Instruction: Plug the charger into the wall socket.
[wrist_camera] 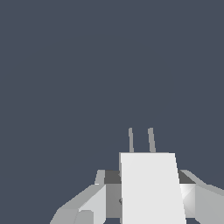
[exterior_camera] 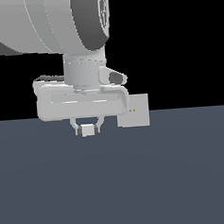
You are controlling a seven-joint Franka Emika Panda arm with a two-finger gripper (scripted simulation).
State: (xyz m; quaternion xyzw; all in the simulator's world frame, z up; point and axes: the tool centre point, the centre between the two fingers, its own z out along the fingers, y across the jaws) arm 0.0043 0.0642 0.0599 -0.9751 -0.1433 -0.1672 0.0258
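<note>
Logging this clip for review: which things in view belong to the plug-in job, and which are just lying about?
Belong to the job:
- charger, held between the tool's fingers, two prongs visible in the wrist view
- socket, upright panel to the exterior view's right of the tool, partly hidden by it

Just lying about:
- nothing loose; only the bare dark floor

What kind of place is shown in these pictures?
Probably a bare simulated test scene, not a real room: a flat dark grey floor under a black void, with only the gripper holding the charger and a freestanding wall socket.
</note>
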